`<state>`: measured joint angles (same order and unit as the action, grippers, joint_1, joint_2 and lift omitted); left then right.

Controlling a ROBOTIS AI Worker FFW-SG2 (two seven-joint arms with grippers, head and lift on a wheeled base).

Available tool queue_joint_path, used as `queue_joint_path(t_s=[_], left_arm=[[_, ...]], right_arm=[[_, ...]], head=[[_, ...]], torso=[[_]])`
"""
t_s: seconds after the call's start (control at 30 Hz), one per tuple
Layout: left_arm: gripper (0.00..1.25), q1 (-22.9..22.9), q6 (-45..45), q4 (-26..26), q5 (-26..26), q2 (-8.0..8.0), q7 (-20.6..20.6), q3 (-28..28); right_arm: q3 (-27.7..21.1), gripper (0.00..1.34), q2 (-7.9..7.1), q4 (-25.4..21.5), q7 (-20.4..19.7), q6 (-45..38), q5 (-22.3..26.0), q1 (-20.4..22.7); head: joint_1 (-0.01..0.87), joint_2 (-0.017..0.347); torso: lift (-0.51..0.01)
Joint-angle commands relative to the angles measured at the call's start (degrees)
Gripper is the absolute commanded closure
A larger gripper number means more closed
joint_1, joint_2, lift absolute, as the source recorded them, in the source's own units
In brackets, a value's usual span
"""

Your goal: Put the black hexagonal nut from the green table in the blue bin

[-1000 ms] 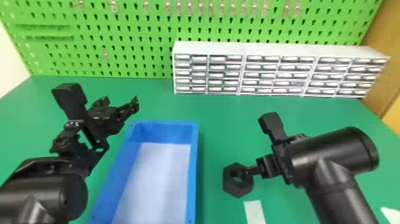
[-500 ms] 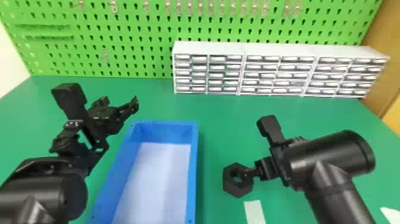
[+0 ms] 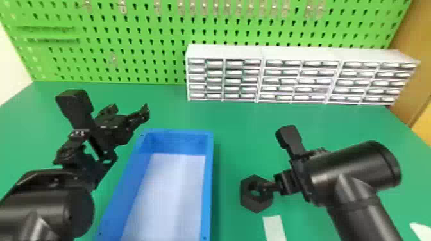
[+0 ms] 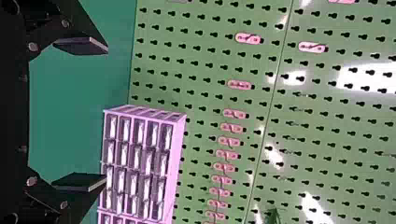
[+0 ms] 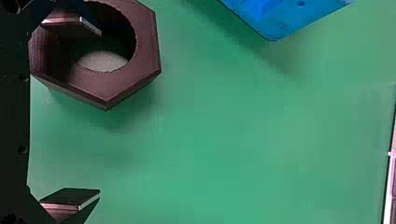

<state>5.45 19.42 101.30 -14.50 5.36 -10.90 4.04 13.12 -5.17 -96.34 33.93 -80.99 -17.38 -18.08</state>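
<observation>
Slight leftward shift of R gripper [image 5: 100, 112], set wide w/ one finger at/over hole of black hex nut [image 3: 256, 205], still on green table [image 3: 237, 128] R of blue bin [image 3: 207, 179]; L gripper [image 4: 107, 114] wide, parked bin's L side; approach mostly done, grasp/transfer/release remain.

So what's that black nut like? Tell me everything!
The black hexagonal nut is chunky, with six flat sides, a wide round hole and fine lines on its plastic-looking surface. It seems to lie flat on the green table, right of the blue bin. One finger of the open right gripper is at its hole; I can't tell if they touch.
</observation>
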Motion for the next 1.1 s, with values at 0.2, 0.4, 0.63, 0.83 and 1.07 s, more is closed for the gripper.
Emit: queue_joint_path(t_s=[0.2,0.4,0.63,0.83,1.07], left_arm=[[0.29,0.0,0.0,-0.05,0.0,0.0,0.0,0.0],[0.29,0.0,0.0,-0.05,0.0,0.0,0.0,0.0],[0.29,0.0,0.0,-0.05,0.0,0.0,0.0,0.0],[0.29,0.0,-0.09,-0.05,0.0,0.0,0.0,0.0],[0.29,0.0,0.0,-0.05,0.0,0.0,0.0,0.0]], right_arm=[[0.24,0.11,-0.02,1.24,0.0,1.1,-0.02,0.42],[0.06,0.11,-0.02,1.85,0.0,1.45,-0.28,0.68],[0.06,0.11,-0.1,2.2,0.0,1.54,-0.72,0.77],[0.15,0.11,-0.1,2.38,0.0,1.54,-0.72,0.77],[0.15,0.11,-0.1,2.47,0.0,1.72,-0.72,0.77]], head=[[0.666,0.032],[0.666,0.032],[0.666,0.032],[0.666,0.032],[0.666,0.032]], torso=[[-0.1],[-0.1],[-0.1],[-0.1],[-0.1]])
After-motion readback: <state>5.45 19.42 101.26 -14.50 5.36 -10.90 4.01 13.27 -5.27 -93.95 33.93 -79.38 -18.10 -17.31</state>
